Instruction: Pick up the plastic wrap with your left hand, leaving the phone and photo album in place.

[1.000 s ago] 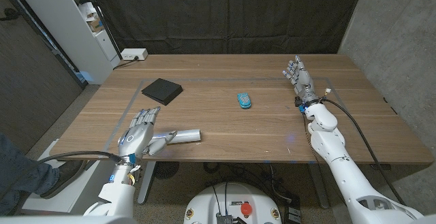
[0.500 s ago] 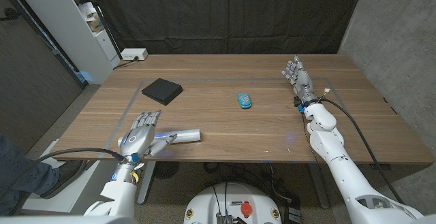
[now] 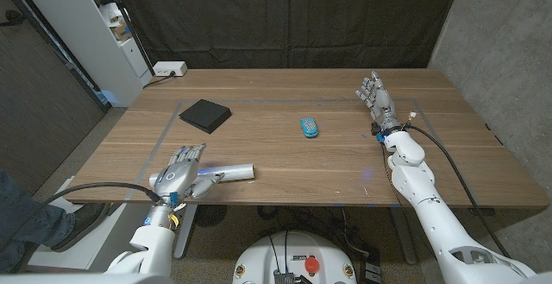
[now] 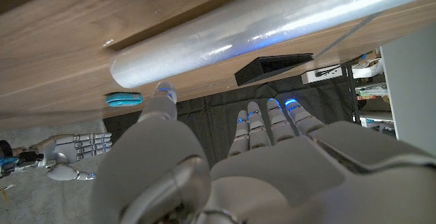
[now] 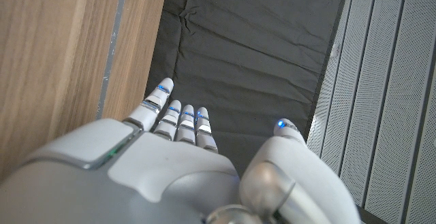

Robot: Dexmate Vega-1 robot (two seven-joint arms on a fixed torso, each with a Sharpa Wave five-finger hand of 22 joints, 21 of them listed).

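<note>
Wrap (image 3: 226,173) lies along the table's (image 3: 285,159) near edge, toward its left corner, a clear roll on its side. Your left hand (image 3: 179,171) sits at the roll's left end, fingers extended and apart, holding nothing. In the left wrist view the wrap (image 4: 272,30) runs just past the fingertips (image 4: 163,93), with the thumb tip close under it; you cannot tell if it touches. The left hand (image 4: 225,176) there shows its palm side, fingers spread.

Phone (image 3: 309,127), blue, lies near the table's middle, well apart from the wrap. Album (image 3: 205,115), black and flat, lies toward the far left corner, also well apart from the roll. Both show small in the left wrist view, phone (image 4: 124,99) and album (image 4: 272,68).

Your right hand (image 3: 378,99) is up by the far right corner, fingers straight and apart, empty. The right wrist view shows that hand (image 5: 177,169) from the palm side, fingers side by side, thumb off to one side, table (image 5: 61,60) edge alongside.
</note>
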